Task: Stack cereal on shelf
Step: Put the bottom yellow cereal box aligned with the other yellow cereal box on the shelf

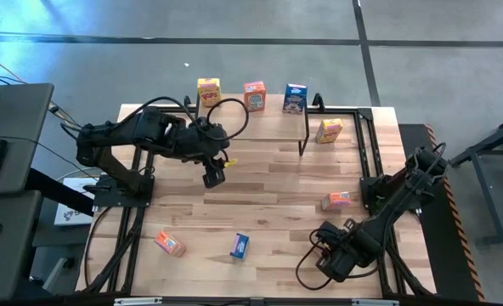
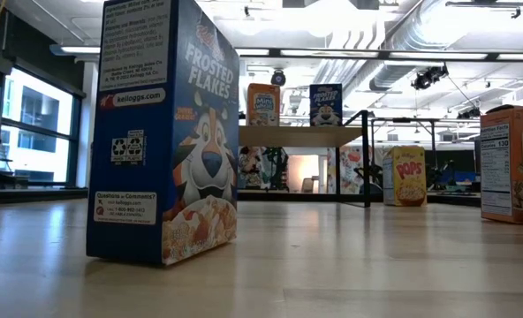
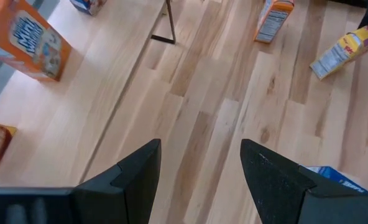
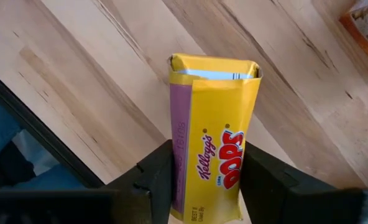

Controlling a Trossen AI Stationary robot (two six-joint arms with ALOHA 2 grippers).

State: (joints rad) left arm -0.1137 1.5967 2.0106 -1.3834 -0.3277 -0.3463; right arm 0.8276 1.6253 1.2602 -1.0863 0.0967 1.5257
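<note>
The shelf (image 1: 260, 127) stands at the table's far middle. On its plank stand a yellow (image 1: 208, 89), an orange-red (image 1: 254, 95) and a blue cereal box (image 1: 295, 98). My right gripper (image 4: 202, 186), near the table's near right corner (image 1: 332, 253), is shut on a yellow Pops box (image 4: 212, 137). My left gripper (image 1: 213, 176) is open and empty over the table in front of the shelf; its fingers show apart in the left wrist view (image 3: 199, 174). My right gripper pinches the yellow box between its two fingers. The fingers are on its purple narrow side (image 4: 179, 180) and the opposite side, near its bottom end. The box's flap end (image 4: 214, 67) sticks out forward past the fingers over the table. I cannot tell whether it is clear of the table.
Loose boxes on the table: a yellow one (image 1: 329, 130) standing right of the shelf, an orange-red one (image 1: 336, 200) standing at the right, an orange-red one (image 1: 170, 244) lying near left, a blue one (image 1: 240, 246) standing near middle. Black frames run along both table sides.
</note>
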